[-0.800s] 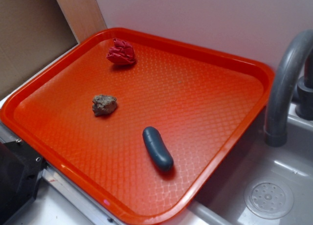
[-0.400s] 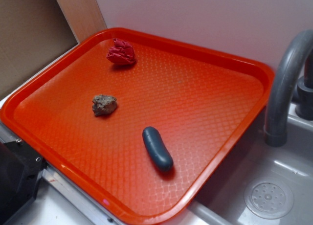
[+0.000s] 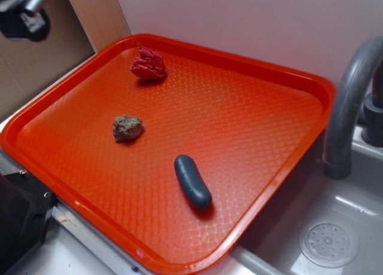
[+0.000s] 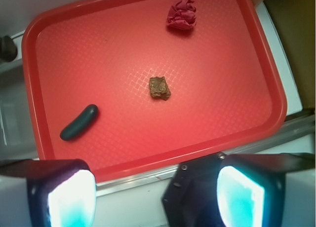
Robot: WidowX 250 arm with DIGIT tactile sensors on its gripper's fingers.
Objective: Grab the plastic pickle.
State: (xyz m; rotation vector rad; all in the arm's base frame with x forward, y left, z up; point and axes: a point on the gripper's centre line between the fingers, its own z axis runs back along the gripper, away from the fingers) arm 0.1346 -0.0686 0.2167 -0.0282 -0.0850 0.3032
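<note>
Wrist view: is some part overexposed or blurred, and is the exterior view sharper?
Wrist view: the two fingers glow white-cyan, overexposed; the plastic pickle stays fairly clear. Exterior view: evenly lit, the pickle sharp with a soft shadow; the arm part at the top left is blurred.

Pale wall (image 3: 251, 24), grey sink (image 3: 335, 227) (drain visible), curved faucet (image 3: 350, 101)

I can read no text, label, brand or number anywhere, neither on the textured red-orange plastic tray (image 3: 281, 113) nor around it.
</note>
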